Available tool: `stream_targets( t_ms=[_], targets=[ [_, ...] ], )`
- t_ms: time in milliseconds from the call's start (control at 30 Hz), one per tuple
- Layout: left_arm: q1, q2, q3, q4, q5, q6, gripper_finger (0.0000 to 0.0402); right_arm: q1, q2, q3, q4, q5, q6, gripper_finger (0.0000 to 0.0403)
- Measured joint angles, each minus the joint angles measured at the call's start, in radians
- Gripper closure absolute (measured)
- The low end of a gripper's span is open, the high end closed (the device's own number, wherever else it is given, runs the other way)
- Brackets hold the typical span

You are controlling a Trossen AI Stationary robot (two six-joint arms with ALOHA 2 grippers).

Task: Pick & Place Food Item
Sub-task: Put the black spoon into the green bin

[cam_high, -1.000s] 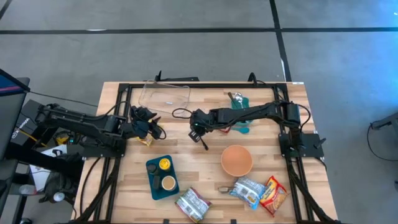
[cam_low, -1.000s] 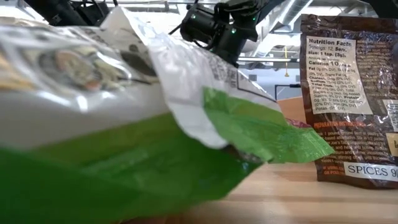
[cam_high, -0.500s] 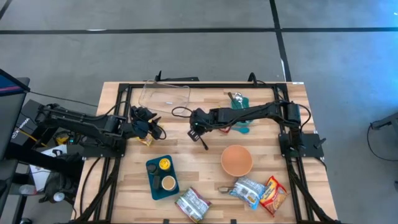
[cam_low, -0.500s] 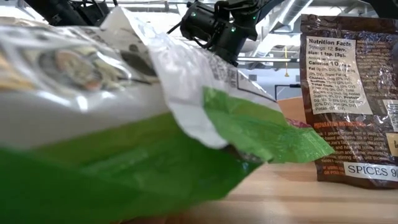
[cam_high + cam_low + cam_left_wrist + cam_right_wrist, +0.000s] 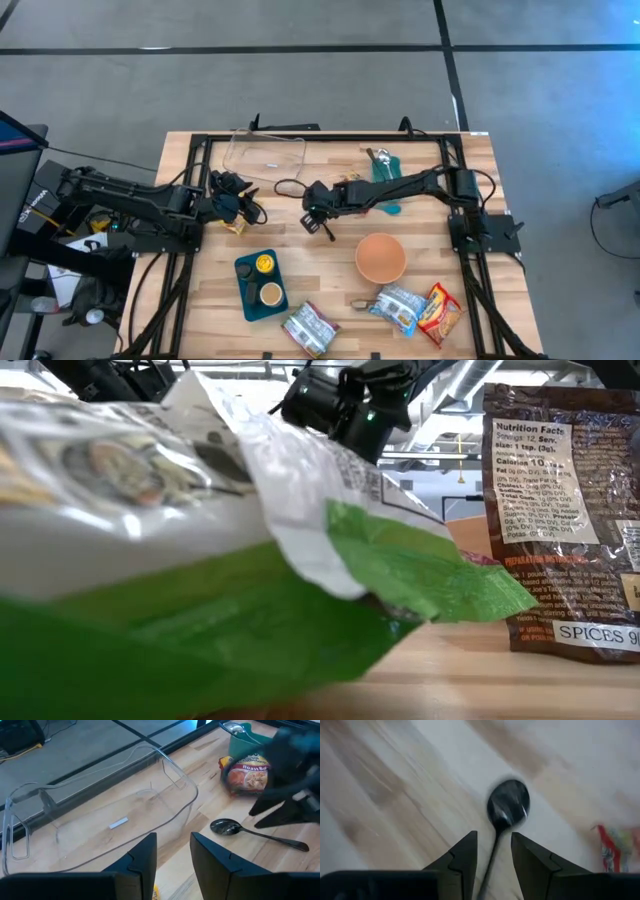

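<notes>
A metal spoon lies on the wooden table near its middle, bowl ahead of my right gripper's fingers. My right gripper slants down over it, narrowly open; the handle runs between the fingers, and I see no touch. From the left wrist view it is a dark blur above the spoon. Food packets lie along the near edge, and a roast-beef packet lies beyond the spoon. My left gripper waits at the table's left, open, nothing between its fingers.
A clear plastic container stands at the far left centre. An orange bowl sits right of centre, a teal tray with two cups near left. A teal holder stands at the far side. A small yellow piece lies by my left gripper.
My right gripper has sunk a little toward the spoon and shifted slightly toward the table's near edge. Its fingers keep the same gap. The spoon stays where it was on the table.
</notes>
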Motion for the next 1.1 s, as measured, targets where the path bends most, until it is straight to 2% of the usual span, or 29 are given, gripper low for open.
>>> stream_targets(
  t_ms=[67, 367, 633, 1100],
  targets=[
    [0.0, 0.0, 0.0, 0.001, 0.0, 0.0, 0.029, 0.001, 0.012, -0.01, -0.04, 0.006, -0.003, 0.029],
    [0.0, 0.0, 0.0, 0.008, 0.0, 0.0, 0.029, -0.002, 0.006, -0.004, -0.007, 0.009, 0.018, 0.029],
    [0.0, 0.0, 0.0, 0.01, 0.0, 0.0, 0.029, 0.002, 0.073, -0.004, 0.019, 0.004, 0.021, 0.029],
    [0.0, 0.0, 0.0, 0.01, 0.0, 0.0, 0.029, 0.001, 0.071, -0.004, 0.033, 0.011, 0.021, 0.029]
  ],
)
